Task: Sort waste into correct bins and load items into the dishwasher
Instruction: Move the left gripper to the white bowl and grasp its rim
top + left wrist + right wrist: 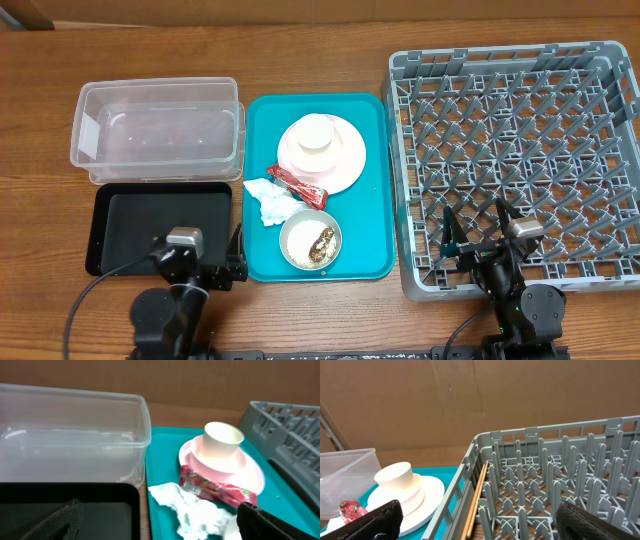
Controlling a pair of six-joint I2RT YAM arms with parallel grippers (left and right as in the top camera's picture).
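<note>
Both arms crouch folded low, the left tool and right tool each spread wide apart.

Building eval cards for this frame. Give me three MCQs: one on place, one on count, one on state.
1. The white cup sits:
A. in the grey rack
B. on the pink plate
C. in the left gripper

2. Dishes in the grey rack:
A. none
B. one
C. three

3. The left gripper is:
A. open and empty
B. shut on the white cup
C. shut on the pink plate

Answers:
1. B, the overhead view shows the cup standing in the middle of the plate.
2. A, only chopsticks, bare pegs and lattice floor show in the rack.
3. A, the left wrist view shows its fingers spread wide apart with nothing between them.
</note>
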